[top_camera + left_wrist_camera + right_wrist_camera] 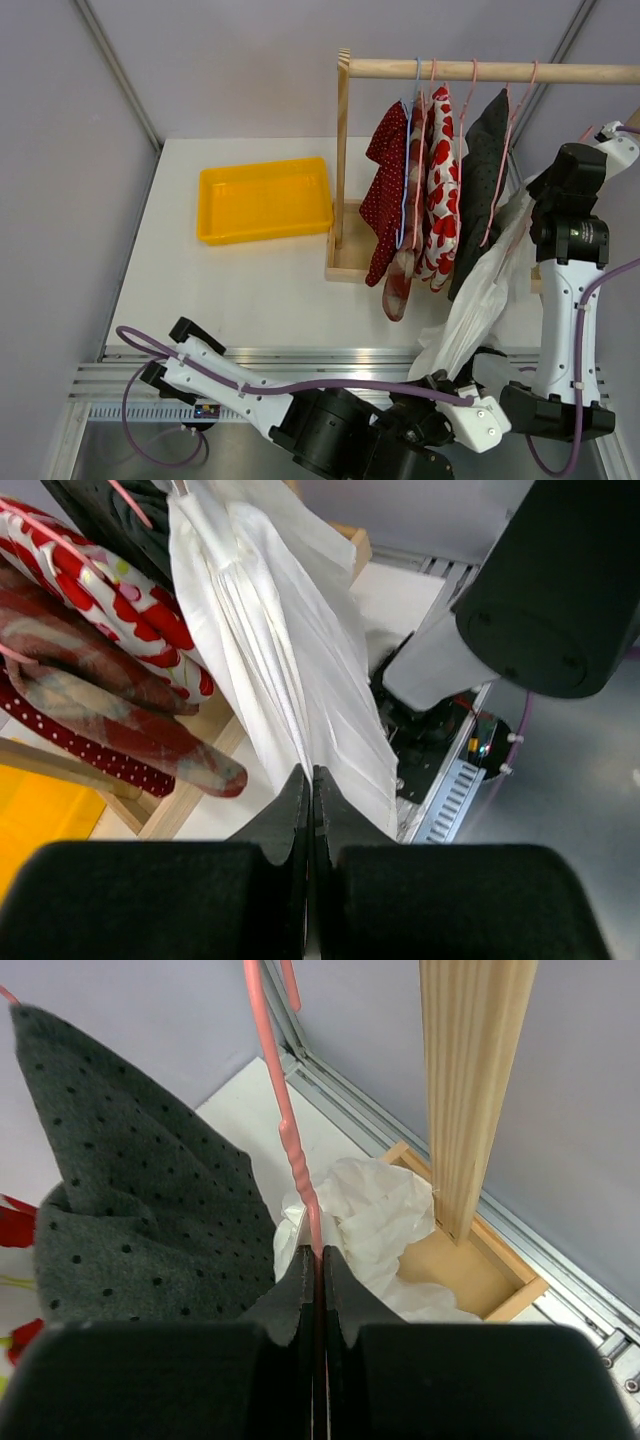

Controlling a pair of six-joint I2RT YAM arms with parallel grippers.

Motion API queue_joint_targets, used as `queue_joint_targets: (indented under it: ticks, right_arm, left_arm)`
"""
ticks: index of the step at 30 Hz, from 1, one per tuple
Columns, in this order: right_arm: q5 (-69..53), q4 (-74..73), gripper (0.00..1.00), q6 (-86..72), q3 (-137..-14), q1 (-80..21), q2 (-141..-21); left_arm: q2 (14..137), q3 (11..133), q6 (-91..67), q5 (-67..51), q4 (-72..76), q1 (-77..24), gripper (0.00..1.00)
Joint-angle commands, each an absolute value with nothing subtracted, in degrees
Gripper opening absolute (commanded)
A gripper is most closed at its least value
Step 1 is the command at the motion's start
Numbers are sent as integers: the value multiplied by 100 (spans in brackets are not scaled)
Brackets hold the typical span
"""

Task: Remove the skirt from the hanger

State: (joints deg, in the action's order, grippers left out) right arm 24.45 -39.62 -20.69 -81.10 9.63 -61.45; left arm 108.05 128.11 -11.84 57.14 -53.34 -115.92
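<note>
Your left gripper [310, 777] is pinched fully shut on the bottom edge of the white skirt [290, 650], and the fabric stretches up and away from it. Your right gripper [318, 1257] is clamped tight on the pink hanger [284, 1110]. The skirt's bunched up just beyond that gripper, with a grey dotted garment [130, 1200] on its left and a wooden post [470, 1090] on its right.

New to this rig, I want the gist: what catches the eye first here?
A white skirt slants from the rack at right down to the left gripper, shut on its lower end. The right gripper clamps a pink hanger above it; a yellow tray sits far left.
</note>
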Motion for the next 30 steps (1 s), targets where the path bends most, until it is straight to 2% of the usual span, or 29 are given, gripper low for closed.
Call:
queue_joint_targets:
  ticks: [1,4,6,10,14,22,26,30]
  right_arm:
    - [2524,-2935,0,-2311,-8814,1143,-6250]
    - [2330,-3155,0,-2443,-8894,1143,-5926]
    - [2207,-3470,0,-2522,-8973,1143,-5758]
    - [1497,-4470,0,-2601,-9368,1143,-5310]
    - [713,-5561,0,-2558,-9755,1143,-4914]
    - [-948,-7425,0,-3057,-10143,1143,-3668]
    - [-976,-7944,0,-3375,-10493,1143,-3235]
    - [-319,-8297,0,-3094,-11135,1143,-3348]
  left_arm:
    - [10101,11810,-1703,5377,-5054,-14906,0]
    - [9434,10692,-1907,5616,-4389,-14723,0]
    - [9011,9513,-1837,5406,-3396,-14547,0]
    - [8710,8605,-1740,5159,-2743,-13811,0]
    - [9121,8709,-1539,5080,-2944,-12887,0]
    - [10027,9841,-852,4983,-2925,-11138,0]
    - [10064,10178,-1133,5613,-3839,-10819,0]
    - [9397,9626,-2149,5879,-5391,-10863,0]
